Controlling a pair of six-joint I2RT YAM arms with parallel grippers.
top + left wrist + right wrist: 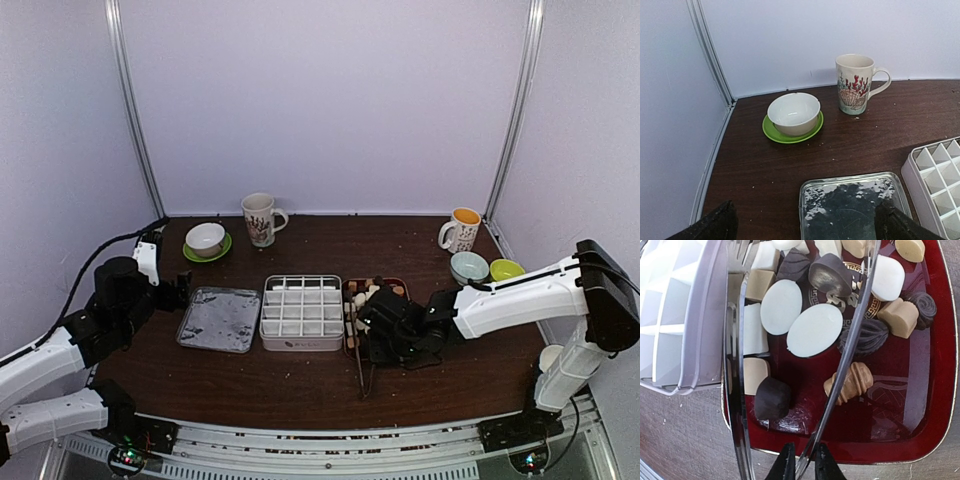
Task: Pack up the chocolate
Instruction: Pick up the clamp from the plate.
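Note:
The chocolate (815,330), in white, tan and dark pieces, lies in a dark-red tray (935,390), seen from above at the middle right (372,292). Metal tongs (850,340) lie across the tray, their handle end on the table (362,375). My right gripper (805,465) sits at the tray's near rim, its fingers pinched on one arm of the tongs; the other arm (737,390) runs outside them along the tray's left edge. My left gripper (805,227) hangs open just to the left of a clear tray (850,205), holding nothing.
A white grid box (301,311) stands between the clear tray (218,318) and the red tray. At the back are a patterned mug (260,218), a white bowl on a green saucer (205,240), a yellow-lined mug (462,230) and two small bowls (485,268).

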